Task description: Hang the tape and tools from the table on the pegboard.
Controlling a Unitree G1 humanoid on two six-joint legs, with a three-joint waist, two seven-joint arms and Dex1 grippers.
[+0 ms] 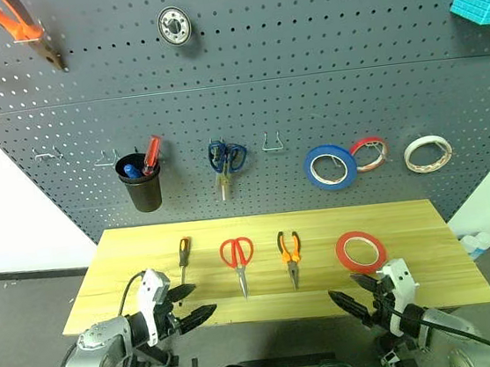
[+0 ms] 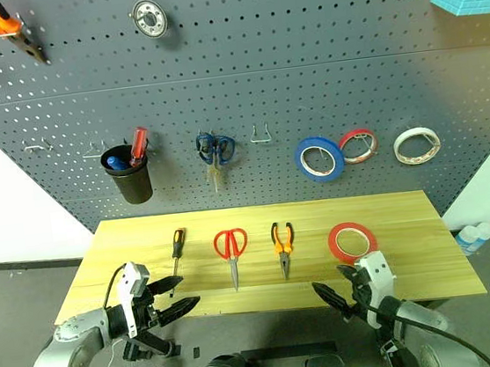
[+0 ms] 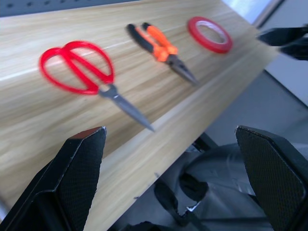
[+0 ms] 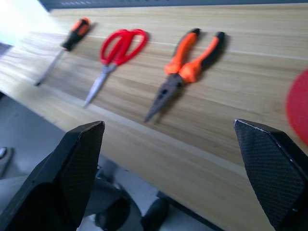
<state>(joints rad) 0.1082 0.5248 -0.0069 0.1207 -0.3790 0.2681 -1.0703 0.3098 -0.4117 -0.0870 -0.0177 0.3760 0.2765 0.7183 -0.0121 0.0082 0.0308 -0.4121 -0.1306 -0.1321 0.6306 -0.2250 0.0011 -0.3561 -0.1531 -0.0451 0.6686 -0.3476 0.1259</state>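
Presently on the worktop, left to right in a row, well apart: screwdriver, red scissors, pliers, red tape lying flat. Left gripper at the near left edge, fingers spread, empty. Right gripper at the near right edge, just short of the tape, fingers spread, empty. Pegboard behind, far side: black cup, blue scissors, blue roll, two smaller rolls, possibly tape, to its right.
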